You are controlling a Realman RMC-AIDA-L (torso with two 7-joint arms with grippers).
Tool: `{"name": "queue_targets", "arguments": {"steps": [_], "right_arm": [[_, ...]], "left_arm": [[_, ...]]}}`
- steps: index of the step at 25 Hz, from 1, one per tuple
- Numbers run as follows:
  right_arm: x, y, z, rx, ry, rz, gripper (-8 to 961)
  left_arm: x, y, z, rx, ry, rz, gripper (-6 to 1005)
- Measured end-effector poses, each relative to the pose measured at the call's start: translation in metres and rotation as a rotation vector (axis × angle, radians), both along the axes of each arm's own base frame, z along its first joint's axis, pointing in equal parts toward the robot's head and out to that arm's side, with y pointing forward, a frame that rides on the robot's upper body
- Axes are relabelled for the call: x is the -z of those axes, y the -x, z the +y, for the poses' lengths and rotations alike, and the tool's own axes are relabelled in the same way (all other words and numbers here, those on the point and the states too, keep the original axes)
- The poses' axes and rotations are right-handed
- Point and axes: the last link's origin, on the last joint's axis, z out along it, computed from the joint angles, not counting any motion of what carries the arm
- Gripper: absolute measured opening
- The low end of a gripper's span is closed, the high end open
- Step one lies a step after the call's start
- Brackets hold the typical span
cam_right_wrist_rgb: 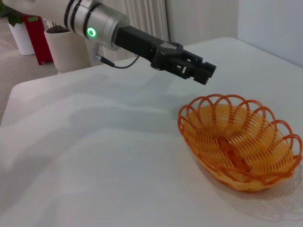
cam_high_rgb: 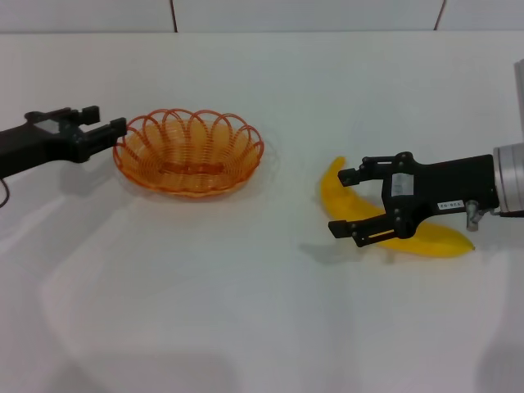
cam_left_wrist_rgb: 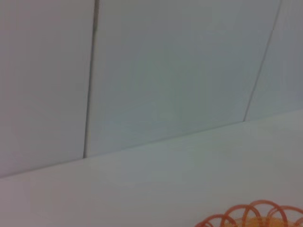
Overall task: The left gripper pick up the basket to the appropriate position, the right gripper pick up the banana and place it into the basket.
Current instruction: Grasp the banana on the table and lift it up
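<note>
The orange basket (cam_high_rgb: 188,151) stands on the white table, left of centre; it also shows in the right wrist view (cam_right_wrist_rgb: 236,142), and its rim shows in the left wrist view (cam_left_wrist_rgb: 251,215). My left gripper (cam_high_rgb: 105,120) is open, its fingertips just at the basket's left rim, not closed on it; the right wrist view shows it (cam_right_wrist_rgb: 202,72) hovering by the rim. The yellow banana (cam_high_rgb: 442,241) lies flat at the right. My right gripper (cam_high_rgb: 344,203) is open, one finger on each side of the banana's left half.
The table's far edge meets a pale panelled wall (cam_left_wrist_rgb: 165,71). A white bin (cam_right_wrist_rgb: 66,47) and a red object (cam_right_wrist_rgb: 35,30) stand on the floor beyond the table, behind the left arm. Bare tabletop lies between basket and banana.
</note>
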Motion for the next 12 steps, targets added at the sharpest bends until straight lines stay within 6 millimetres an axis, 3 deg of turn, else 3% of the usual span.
{"name": "queue_targets", "arguments": {"steps": [12], "right_arm": [[0.001, 0.003, -0.003, -0.017, 0.018, 0.005, 889]], "left_arm": [[-0.005, 0.02, -0.035, 0.132, -0.059, 0.047, 556]]}}
